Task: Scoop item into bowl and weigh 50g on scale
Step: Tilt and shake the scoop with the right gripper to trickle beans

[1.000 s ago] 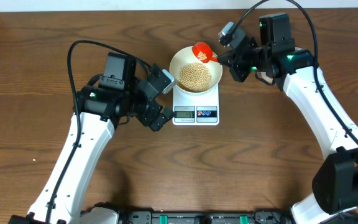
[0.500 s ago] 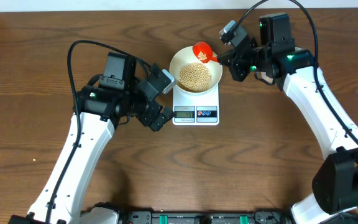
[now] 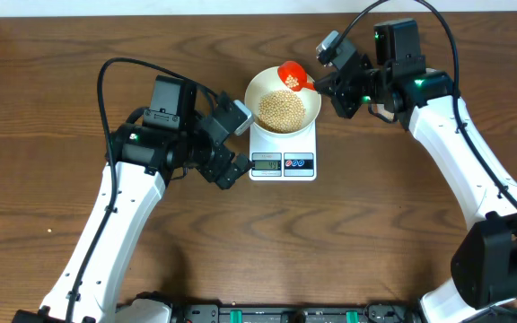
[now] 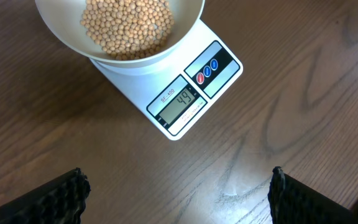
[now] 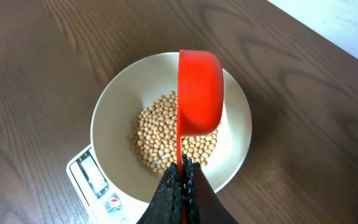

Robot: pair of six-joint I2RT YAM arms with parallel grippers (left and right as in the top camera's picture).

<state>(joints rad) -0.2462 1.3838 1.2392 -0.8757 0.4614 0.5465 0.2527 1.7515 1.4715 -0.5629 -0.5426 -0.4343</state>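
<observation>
The white bowl (image 3: 260,86) stands on the scale (image 3: 283,163) and holds a heap of tan beans, the item (image 3: 281,109). In the left wrist view the scale's display (image 4: 179,104) reads 49. My right gripper (image 3: 323,86) is shut on the handle of a red scoop (image 3: 293,74), which hangs tilted over the bowl's far right rim with a few beans in it. From the right wrist, the scoop (image 5: 199,93) is above the beans (image 5: 160,130), with the right gripper (image 5: 182,171) clamped on its thin handle. My left gripper (image 3: 234,152) is open over bare table just left of the scale.
Brown wooden table (image 3: 52,179) lies all round the scale. Both arms flank the scale, with black cables looping above them. The table's far edge (image 3: 151,15) runs along the top.
</observation>
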